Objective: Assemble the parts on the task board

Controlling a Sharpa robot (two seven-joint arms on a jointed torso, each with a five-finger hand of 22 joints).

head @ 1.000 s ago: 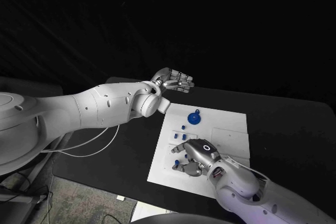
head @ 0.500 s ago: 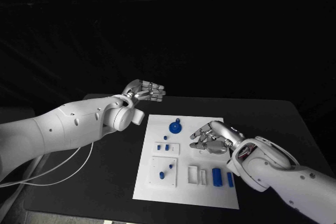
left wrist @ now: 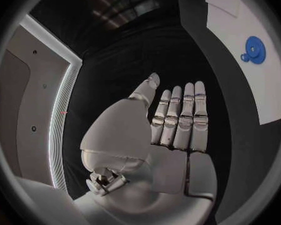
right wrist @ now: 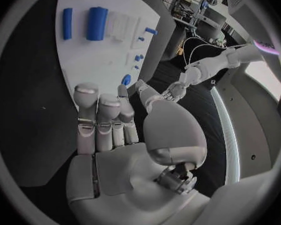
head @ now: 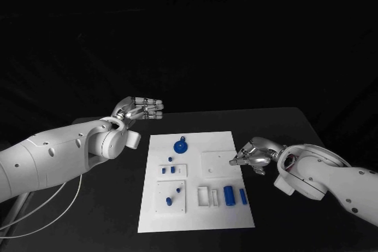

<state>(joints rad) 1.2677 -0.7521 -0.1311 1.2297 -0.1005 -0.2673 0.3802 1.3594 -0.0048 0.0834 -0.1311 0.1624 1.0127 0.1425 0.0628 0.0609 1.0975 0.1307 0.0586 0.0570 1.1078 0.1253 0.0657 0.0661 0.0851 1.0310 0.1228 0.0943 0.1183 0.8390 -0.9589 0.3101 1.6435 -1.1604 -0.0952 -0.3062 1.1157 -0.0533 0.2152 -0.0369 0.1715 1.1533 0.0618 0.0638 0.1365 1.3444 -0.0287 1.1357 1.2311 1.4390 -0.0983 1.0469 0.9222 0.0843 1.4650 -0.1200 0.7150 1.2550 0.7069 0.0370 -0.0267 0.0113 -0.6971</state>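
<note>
The white task board (head: 197, 219) lies in the middle of the black table. On it are a round blue disc (head: 180, 147), small blue pieces (head: 167, 169) on a raised plate, two more (head: 169, 199) nearer me, and two blue cylinders (head: 229, 195). My left hand (head: 140, 109) hovers beyond the board's far left corner, fingers straight and empty (left wrist: 175, 130). My right hand (head: 253, 154) sits at the board's right edge, holding nothing (right wrist: 106, 130). The right wrist view shows the cylinders (right wrist: 97, 23) and the board (right wrist: 97, 60) past its fingertips.
White slotted holders (head: 208, 195) stand beside the cylinders, and a square white plate (head: 218, 162) lies next to my right hand. Black table surface (head: 299, 132) surrounds the board. The disc (left wrist: 255, 50) appears in the left wrist view too.
The camera has shifted. My right hand has moved off the small pieces, across the board, to its right edge, holding nothing. My left hand stays raised off the board's far left corner.
</note>
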